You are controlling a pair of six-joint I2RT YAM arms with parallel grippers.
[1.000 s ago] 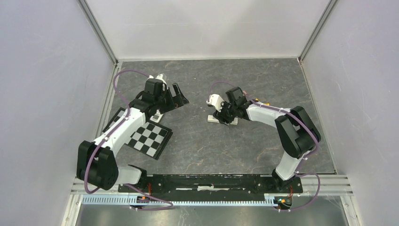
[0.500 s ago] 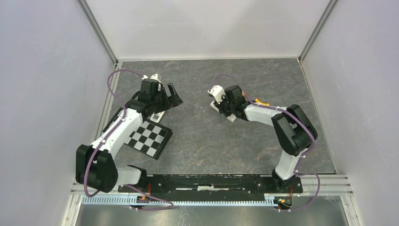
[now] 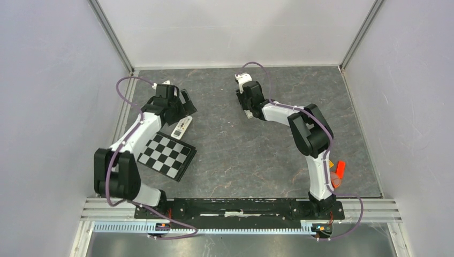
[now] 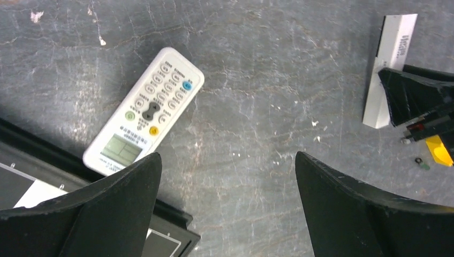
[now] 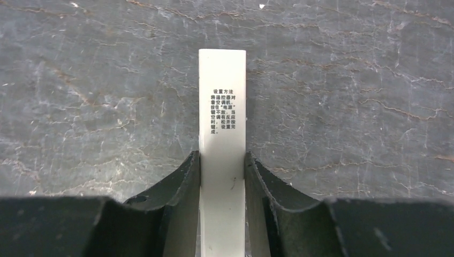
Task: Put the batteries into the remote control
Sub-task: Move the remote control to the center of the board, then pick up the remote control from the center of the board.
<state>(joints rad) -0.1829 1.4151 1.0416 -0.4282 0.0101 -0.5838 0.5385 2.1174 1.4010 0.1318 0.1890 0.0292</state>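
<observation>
Remote (image 4: 144,110) lying face up, buttons and display uppermost, flat on the worktop (image 3: 241,155) just beside the corner of the chequered board (image 3: 167,155); its battery recess is therefore underneath and out of sight. Left hand (image 4: 227,158) hovers above it with fingers spread wide, holding nothing. Right hand (image 5: 222,158), well apart across the worktop, is closed on the long edges of a narrow white bar (image 5: 222,96) printed with text. Batteries cannot be picked out with certainty in any view. Handling, as judged: the remote is a light, stiff plastic shell with a smooth face, likely to skid on the hard worktop if pushed; best taken across its width by the two long edges, near mid-length, clear of the buttons, and it needs turning over before loading
</observation>
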